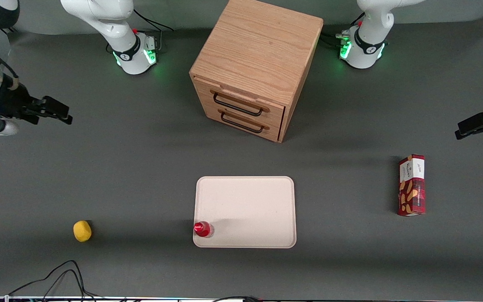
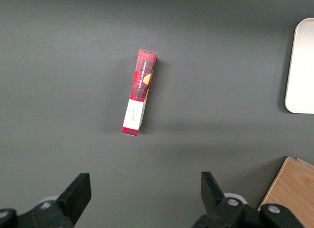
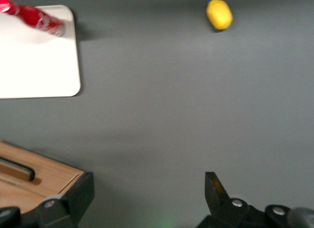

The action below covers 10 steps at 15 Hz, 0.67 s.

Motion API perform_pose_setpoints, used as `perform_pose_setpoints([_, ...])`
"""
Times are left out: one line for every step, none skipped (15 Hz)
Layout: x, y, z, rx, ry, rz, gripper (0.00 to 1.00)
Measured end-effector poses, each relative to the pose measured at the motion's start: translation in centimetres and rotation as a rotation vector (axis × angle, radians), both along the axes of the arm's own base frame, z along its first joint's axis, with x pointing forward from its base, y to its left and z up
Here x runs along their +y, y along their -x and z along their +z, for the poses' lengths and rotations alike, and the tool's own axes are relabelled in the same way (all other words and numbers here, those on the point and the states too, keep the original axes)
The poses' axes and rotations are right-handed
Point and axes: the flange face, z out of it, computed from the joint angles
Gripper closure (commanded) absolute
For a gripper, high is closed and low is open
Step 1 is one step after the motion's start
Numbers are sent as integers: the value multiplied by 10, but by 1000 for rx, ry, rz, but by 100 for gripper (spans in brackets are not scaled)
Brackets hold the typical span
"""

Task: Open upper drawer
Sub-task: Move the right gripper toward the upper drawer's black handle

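The cabinet (image 1: 256, 67) is sitting mid-table, and its upper drawer (image 1: 241, 102) is looking shut, flush above the lower drawer (image 1: 241, 121). The gripper (image 1: 53, 111) is hanging toward the working arm's end, well apart from it, fingers (image 3: 216, 186) spread with nothing between. The drawer is probably going to slide stiffly; the thin black handle (image 1: 237, 105) is the hold. Bare table is lying in front of the cabinet, the tray (image 1: 245, 212) nearer the camera.

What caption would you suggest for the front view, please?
Open gripper hovers toward the working arm's end of the table, apart from the cabinet's shut upper drawer.
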Motion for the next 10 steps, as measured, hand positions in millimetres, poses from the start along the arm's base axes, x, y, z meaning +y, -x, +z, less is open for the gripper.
perform_pose_setpoints([18, 1, -1, -1, -2, 33, 0])
perform_pose_setpoints([38, 3, -2, 0, -4, 69, 0])
perform_pose_setpoints([58, 6, -3, 2, -6, 106, 0])
perform_pose_setpoints([79, 9, -5, 5, -9, 144, 0])
perform_pose_setpoints([99, 11, -7, 8, -12, 180, 0])
perform_pose_setpoints([119, 14, -9, 12, -16, 217, 0])
perform_pose_setpoints([142, 18, -13, 19, -26, 258, 0])
perform_pose_setpoints([166, 23, -17, 31, -50, 299, 0])
perform_pose_setpoints([193, 30, -23, 51, -88, 342, 0])
perform_pose_setpoints([215, 37, -28, 70, -117, 379, 0])
